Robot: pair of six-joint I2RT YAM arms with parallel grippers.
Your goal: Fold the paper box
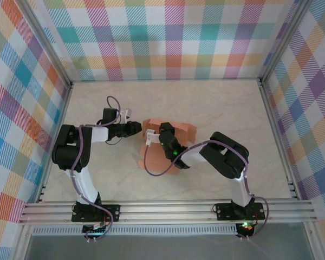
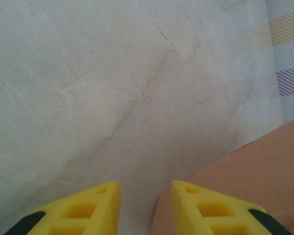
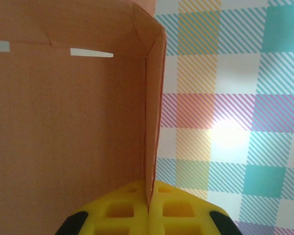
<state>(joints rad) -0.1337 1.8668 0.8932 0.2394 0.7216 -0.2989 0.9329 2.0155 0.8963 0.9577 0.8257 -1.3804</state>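
Clamping the paper box (image 3: pixel 63 122) wall tight in the right gripper (image 3: pixel 148 198); holding the left gripper (image 2: pixel 146 196) parted, empty, just left of it. Keep that crease square!

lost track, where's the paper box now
In the top view the paper box lies near the middle of the table, between the two arms; the right claw is shut on one wall, the left claw at its left edge.
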